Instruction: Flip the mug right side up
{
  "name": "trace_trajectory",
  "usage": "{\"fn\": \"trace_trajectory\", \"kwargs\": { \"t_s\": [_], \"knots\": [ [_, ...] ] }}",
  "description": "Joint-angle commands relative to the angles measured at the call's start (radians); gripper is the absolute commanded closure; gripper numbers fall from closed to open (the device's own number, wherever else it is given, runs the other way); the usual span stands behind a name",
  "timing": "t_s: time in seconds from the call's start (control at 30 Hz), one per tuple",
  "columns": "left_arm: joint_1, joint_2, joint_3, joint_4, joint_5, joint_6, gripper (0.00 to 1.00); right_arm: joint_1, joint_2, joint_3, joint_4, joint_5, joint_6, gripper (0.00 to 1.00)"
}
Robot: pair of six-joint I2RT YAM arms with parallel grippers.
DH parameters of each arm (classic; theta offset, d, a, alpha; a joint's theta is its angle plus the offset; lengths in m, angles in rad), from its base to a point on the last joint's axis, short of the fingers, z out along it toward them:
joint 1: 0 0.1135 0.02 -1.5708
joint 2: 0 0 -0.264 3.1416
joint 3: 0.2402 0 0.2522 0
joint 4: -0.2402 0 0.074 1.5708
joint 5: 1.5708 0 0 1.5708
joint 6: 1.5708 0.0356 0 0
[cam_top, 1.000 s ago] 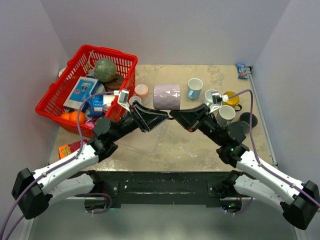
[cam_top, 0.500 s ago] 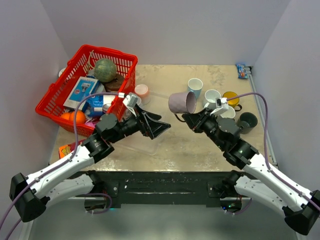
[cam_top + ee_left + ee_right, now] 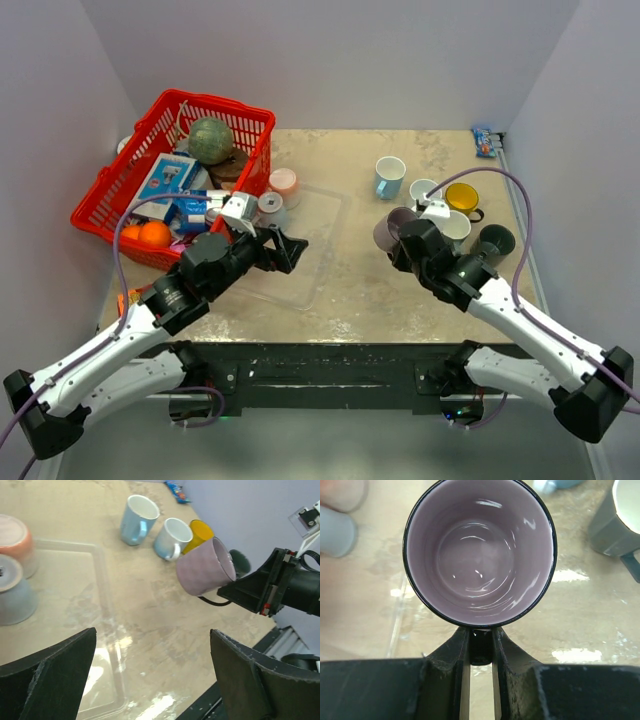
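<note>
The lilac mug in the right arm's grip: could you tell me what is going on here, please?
The right gripper is shut on the handle of the lilac mug, holding it tilted, mouth towards its wrist camera, not yet upright on the table. The left gripper hangs open and empty above the clear plastic tray.

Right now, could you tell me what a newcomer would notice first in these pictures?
The lilac mug, clamped by its handle in the right gripper, its mouth filling the right wrist view. Next, the crammed red basket at far left, and the left gripper open over a clear tray.
</note>
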Motion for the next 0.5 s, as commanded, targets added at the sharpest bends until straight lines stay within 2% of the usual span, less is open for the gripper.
{"fn": "trace_trajectory", "kwargs": {
  "t_s": [0.0,0.17,0.47],
  "knots": [
    [-0.002,-0.055,0.010,-0.059,-0.124,0.072,0.01,-0.031,0.056,0.025,0.034,0.080,-0.002,1.00],
    [-0.002,-0.107,-0.050,-0.079,-0.187,0.073,0.01,-0.091,0.134,-0.006,0.085,0.057,-0.009,1.00],
    [-0.002,-0.155,-0.078,-0.131,-0.144,0.050,0.01,-0.175,0.223,-0.012,0.120,0.040,-0.055,1.00]
  ]
}}
